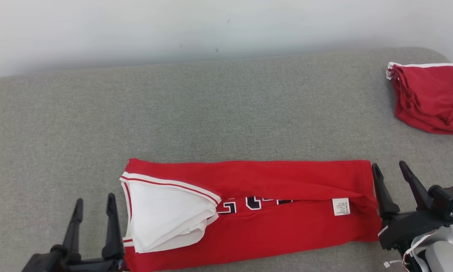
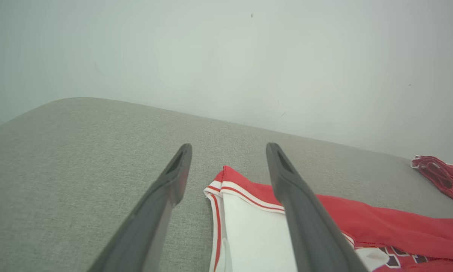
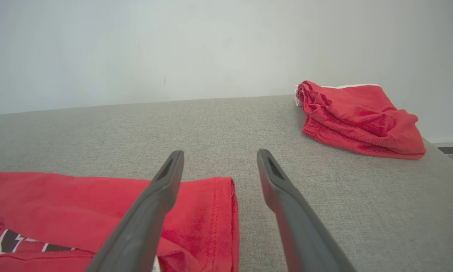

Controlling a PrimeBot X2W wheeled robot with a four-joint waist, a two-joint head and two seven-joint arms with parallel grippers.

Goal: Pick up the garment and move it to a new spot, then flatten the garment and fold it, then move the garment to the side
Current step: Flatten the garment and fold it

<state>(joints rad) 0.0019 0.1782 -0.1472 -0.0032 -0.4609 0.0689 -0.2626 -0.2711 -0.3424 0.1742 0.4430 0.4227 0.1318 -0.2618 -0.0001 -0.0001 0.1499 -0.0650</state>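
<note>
Red jersey [image 1: 287,181] lies as a long folded strip near the front of the grey worktop [image 1: 211,113]. Left pincer [image 1: 95,200] and right pincer [image 1: 390,168] are spread open and empty, one at each end. Folding is underway; the next move is probably a crosswise fold, which needs a fresh grip on an end.

A crumpled red bundle of cloth [image 1: 430,99] lies at the far right corner of a grey fabric-covered tabletop [image 1: 196,113], close to its rounded edge. A white trim runs along the bundle's far side. Behind rises a pale wall [image 1: 135,26], plain but for a few small dark specks [image 1: 217,49].
</note>
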